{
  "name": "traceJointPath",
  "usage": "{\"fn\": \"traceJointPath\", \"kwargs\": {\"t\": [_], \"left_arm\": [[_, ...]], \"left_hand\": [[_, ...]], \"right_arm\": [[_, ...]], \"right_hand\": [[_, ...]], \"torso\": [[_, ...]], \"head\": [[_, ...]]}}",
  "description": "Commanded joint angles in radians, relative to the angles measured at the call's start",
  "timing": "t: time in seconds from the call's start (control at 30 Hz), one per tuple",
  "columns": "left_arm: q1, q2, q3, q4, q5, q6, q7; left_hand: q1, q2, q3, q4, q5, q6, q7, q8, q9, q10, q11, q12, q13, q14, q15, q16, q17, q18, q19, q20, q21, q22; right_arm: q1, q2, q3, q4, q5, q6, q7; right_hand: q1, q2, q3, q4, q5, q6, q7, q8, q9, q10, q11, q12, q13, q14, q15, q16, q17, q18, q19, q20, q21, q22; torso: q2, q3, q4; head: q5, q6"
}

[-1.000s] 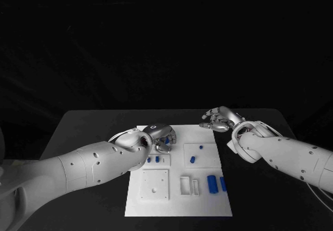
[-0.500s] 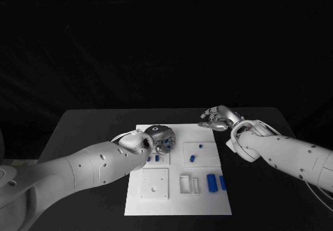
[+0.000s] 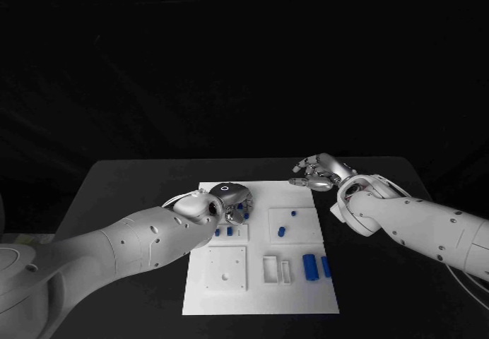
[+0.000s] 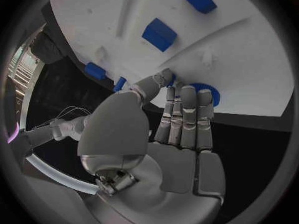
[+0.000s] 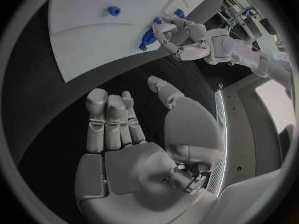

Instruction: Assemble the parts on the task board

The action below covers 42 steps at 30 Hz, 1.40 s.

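Most parts still loose on the task board [image 3: 260,282], mid-frame on the counter.
Left hand [image 3: 226,198], fingers [image 4: 187,109] together, pinches a round blue part [image 4: 202,92] at the board's upper left; right hand [image 3: 321,173] hovers empty, thumb apart; blue blocks [image 3: 311,267] lie unseated lower right.

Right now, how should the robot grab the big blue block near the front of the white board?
Pinch the blue block across its two long sides, coming straight down from above. It lies flat with a narrower blue piece close beside it, so the fingers need to slip in carefully.
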Motion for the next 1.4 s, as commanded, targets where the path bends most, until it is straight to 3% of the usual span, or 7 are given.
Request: {"fn": "traceJointPath", "kwargs": {"t": [0.03, 0.5, 0.67, 0.83, 1.17, 1.2, 1.4], "left_arm": [[-0.008, 0.005, -0.003, -0.011, -0.001, 0.013, 0.012], [-0.011, 0.013, -0.005, -0.016, 0.006, 0.044, 0.015], [-0.013, 0.012, -0.022, -0.017, 0.006, 0.056, 0.015], [-0.016, 0.012, -0.03, -0.02, 0.003, 0.063, 0.012], [-0.017, 0.012, -0.034, -0.027, -0.003, 0.057, 0.0], [-0.017, 0.012, -0.034, -0.028, -0.003, 0.056, 0.0], [-0.017, 0.013, -0.034, -0.031, -0.004, 0.045, 0.003]], "left_hand": [[-0.001, 0.01, 0.0, 0.004, -0.002, 0.005, 0.0, -0.005, -0.002, 0.007, 0.001, -0.004, -0.004, 0.008, 0.001, 0.006, 0.002, 0.049, 0.004, 0.0, 0.006, 0.017], [-0.017, 0.015, -0.015, 0.01, -0.03, 0.017, -0.003, -0.006, -0.009, 0.062, -0.014, -0.003, 0.004, 0.029, -0.013, 0.05, 0.013, 0.054, 0.025, -0.011, 0.029, 0.02], [-0.024, 0.018, -0.021, 0.013, -0.039, 0.033, -0.009, 0.0, -0.009, 0.072, -0.018, -0.005, 0.008, 0.035, -0.017, 0.066, 0.017, 0.054, 0.029, -0.015, 0.036, 0.02], [-0.025, 0.026, -0.024, 0.012, -0.041, 0.055, -0.018, 0.008, -0.008, 0.094, -0.025, -0.002, 0.014, 0.041, -0.024, 0.081, 0.02, 0.055, 0.035, -0.02, 0.045, 0.02], [-0.026, 0.043, -0.025, 0.01, -0.041, 0.082, -0.028, 0.016, -0.007, 0.124, -0.036, 0.003, 0.023, 0.052, -0.035, 0.098, 0.021, 0.056, 0.044, -0.029, 0.057, 0.02], [-0.018, 0.061, -0.019, 0.011, -0.042, 0.094, -0.031, 0.021, -0.006, 0.143, -0.042, 0.011, 0.028, 0.062, -0.042, 0.105, 0.023, 0.058, 0.051, -0.032, 0.062, 0.02], [-0.009, 0.089, -0.007, 0.009, -0.042, 0.113, -0.037, 0.025, -0.007, 0.164, -0.052, 0.013, 0.034, 0.075, -0.051, 0.112, 0.021, 0.058, 0.062, -0.041, 0.07, 0.018]], "right_arm": [[0.0, 0.001, 0.0, 0.002, -0.002, 0.008, 0.009], [0.0, 0.003, 0.0, 0.002, -0.003, 0.008, 0.009], [0.0, 0.005, 0.0, 0.001, -0.004, 0.008, 0.009], [0.0, 0.006, 0.0, 0.0, -0.004, 0.008, 0.009], [-0.001, 0.008, 0.0, -0.002, -0.005, 0.007, 0.01], [-0.001, 0.008, 0.0, -0.002, -0.005, 0.007, 0.01], [-0.001, 0.008, 0.0, -0.002, -0.005, 0.006, 0.01]], "right_hand": [[-0.01, 0.0, -0.003, -0.001, 0.006, 0.0, 0.007, 0.004, -0.002, -0.005, -0.003, 0.006, -0.002, 0.005, -0.003, -0.007, -0.001, 0.085, 0.0, -0.004, -0.006, 0.016], [-0.01, 0.0, -0.003, -0.001, 0.006, 0.0, 0.007, 0.005, -0.002, -0.005, -0.003, 0.006, -0.002, 0.005, -0.003, -0.007, -0.001, 0.085, 0.0, -0.004, -0.006, 0.016], [-0.01, 0.001, -0.003, -0.001, 0.006, 0.0, 0.007, 0.005, -0.002, -0.005, -0.003, 0.006, -0.002, 0.006, -0.004, -0.007, -0.001, 0.085, 0.0, -0.004, -0.006, 0.016], [-0.011, 0.001, -0.003, -0.001, 0.006, 0.001, 0.007, 0.005, -0.002, -0.005, -0.003, 0.006, -0.002, 0.006, -0.004, -0.007, -0.001, 0.085, 0.0, -0.004, -0.006, 0.016], [-0.011, 0.001, -0.003, -0.002, 0.006, 0.001, 0.007, 0.005, -0.002, -0.005, -0.004, 0.007, -0.003, 0.006, -0.004, -0.007, -0.001, 0.085, 0.0, -0.004, -0.006, 0.016], [-0.011, 0.001, -0.003, -0.002, 0.006, 0.001, 0.007, 0.005, -0.002, -0.005, -0.004, 0.007, -0.003, 0.006, -0.004, -0.007, -0.001, 0.085, 0.0, -0.004, -0.006, 0.016], [-0.011, 0.001, -0.003, -0.002, 0.006, 0.001, 0.007, 0.005, -0.002, -0.005, -0.004, 0.007, -0.003, 0.006, -0.004, -0.007, -0.001, 0.085, 0.0, -0.004, -0.006, 0.016]], "torso": [[0.001, 0.0005, -0.0012], [0.0, 0.0008, 0.0011], [0.0, 0.0006, 0.0004], [0.001, 0.0004, 0.001], [0.001, 0.0008, 0.0007], [0.001, 0.0008, 0.0005], [0.0, 0.0008, 0.0001]], "head": [[-0.001, -0.001], [-0.004, -0.003], [-0.004, -0.004], [-0.005, -0.007], [-0.004, -0.01], [-0.004, -0.01], [-0.005, -0.011]]}}
